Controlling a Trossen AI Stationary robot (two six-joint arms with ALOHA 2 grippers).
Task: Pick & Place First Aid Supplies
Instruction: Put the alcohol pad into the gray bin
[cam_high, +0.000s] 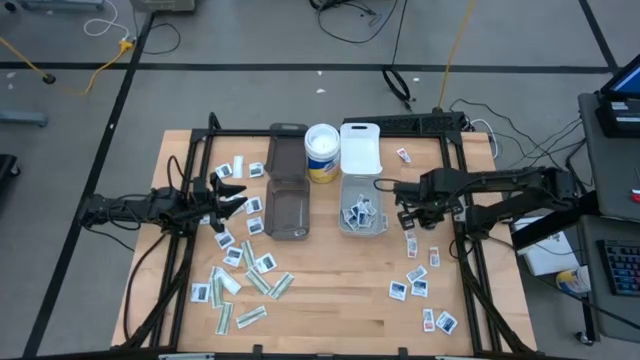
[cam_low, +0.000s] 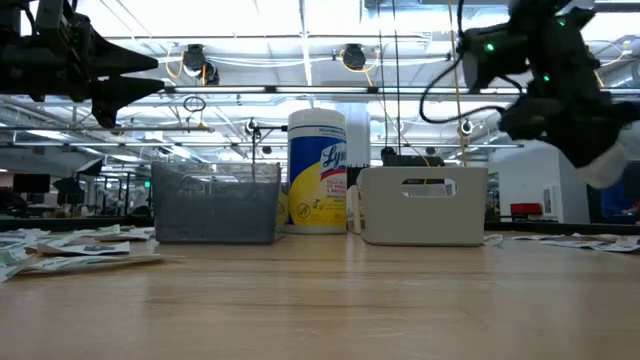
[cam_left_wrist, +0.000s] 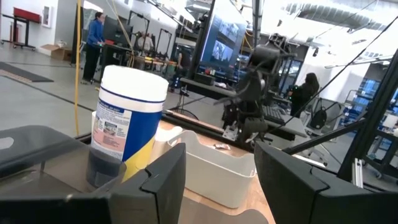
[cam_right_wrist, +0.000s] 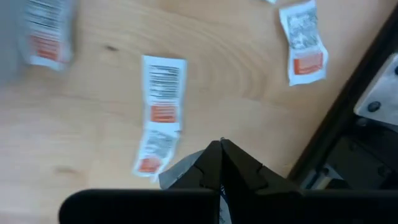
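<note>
Nearest edge of the bench (cam_high: 330, 335): loose first aid packets lie in two scatters, a big one front-left (cam_high: 240, 285) of white squares and pale strips, a smaller one front-right (cam_high: 415, 285).

Mid-bench, the right pincer (cam_high: 408, 212) hangs just right of the clear bin (cam_high: 361, 212), over the right scatter. Its wrist view shows the fingers (cam_right_wrist: 239, 168) pressed together, with a pale packet corner (cam_right_wrist: 177, 175) peeking out beside them. Pinched or merely lying underneath, I cannot tell. Orange-printed packets (cam_right_wrist: 163, 99) lie flat on the wood below.

The left pincer (cam_high: 228, 195) sits level at mid-bench, fingers apart and empty, pointing at the smoky bin (cam_high: 287, 210), which looks empty. The clear bin already holds several packets (cam_high: 360, 215).

Further back stand a wipes canister (cam_high: 322, 152) and the two bin lids (one dark, one white).

Risks, as I judge it: if the right grip is only on a corner, the thin packet could slip out during the carry and land on the bench short of the bin. It might also have caught two overlapping packets. The clear bin wall is close to that arm, so a low sweep could nudge the bin. The left pincer is near the smoky bin and could bump it on its next reach.
</note>
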